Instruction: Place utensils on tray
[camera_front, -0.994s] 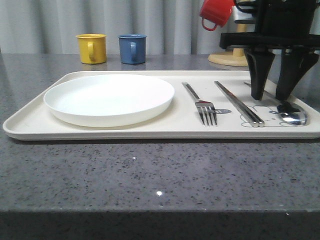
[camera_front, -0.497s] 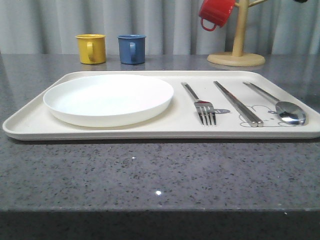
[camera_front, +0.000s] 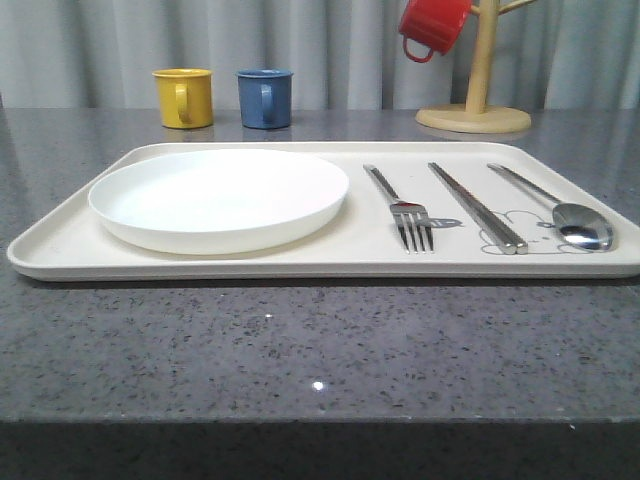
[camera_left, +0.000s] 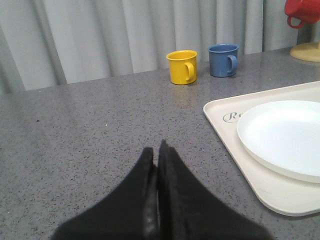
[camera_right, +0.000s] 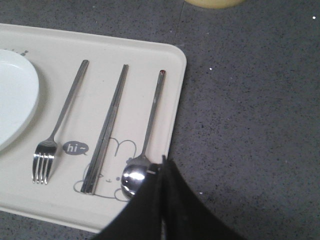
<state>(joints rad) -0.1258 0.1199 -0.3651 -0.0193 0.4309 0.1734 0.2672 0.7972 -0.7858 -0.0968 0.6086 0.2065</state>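
Note:
The cream tray (camera_front: 250, 262) holds a round white plate (camera_front: 218, 197) on its left half. To the plate's right lie a fork (camera_front: 402, 209), a pair of chopsticks (camera_front: 477, 205) and a spoon (camera_front: 560, 208), side by side. In the right wrist view the fork (camera_right: 59, 123), chopsticks (camera_right: 107, 127) and spoon (camera_right: 148, 138) lie flat on the tray (camera_right: 35, 45), and my right gripper (camera_right: 163, 162) is shut and empty above the spoon's bowl and the tray's edge. My left gripper (camera_left: 156, 155) is shut and empty over bare counter, left of the tray (camera_left: 280, 195) and plate (camera_left: 285, 135).
A yellow cup (camera_front: 184, 96) and a blue cup (camera_front: 265, 97) stand behind the tray. A wooden mug stand (camera_front: 474, 112) at the back right carries a red cup (camera_front: 432, 26). The grey speckled counter (camera_front: 300, 350) runs to its front edge.
My right gripper stood open over the spoon one second ago and has since lifted out of the front view. The utensils and plate have not moved.

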